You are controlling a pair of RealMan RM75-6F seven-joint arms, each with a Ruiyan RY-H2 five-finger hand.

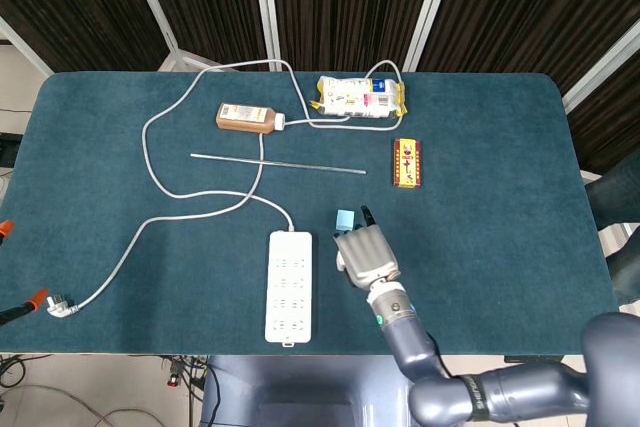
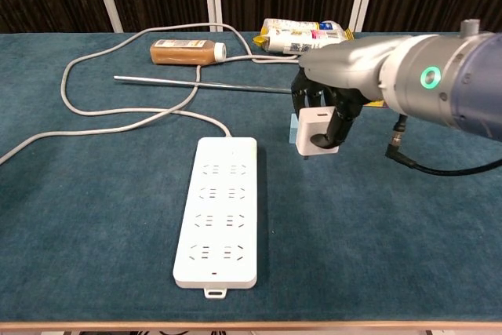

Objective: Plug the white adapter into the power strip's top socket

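Note:
The white power strip [image 1: 289, 285] [image 2: 220, 208] lies flat near the table's front edge, its cable leaving from the far end. My right hand [image 1: 366, 255] [image 2: 341, 76] hovers just right of the strip's far end and grips the white adapter [image 2: 318, 132] from above. The adapter hangs above the cloth, apart from the strip. In the head view the hand covers most of the adapter. Only the head view shows my left hand, at the left edge.
A small light-blue cube [image 1: 345, 218] [image 2: 293, 121] sits right behind the adapter. Further back lie a metal rod [image 1: 278, 164] [image 2: 216, 85], a brown bottle [image 1: 247, 117] [image 2: 184, 52], a snack packet [image 1: 360, 97] [image 2: 306, 38] and a red-yellow box [image 1: 407, 163]. The grey cable [image 1: 150, 147] [image 2: 70, 92] loops over the left side.

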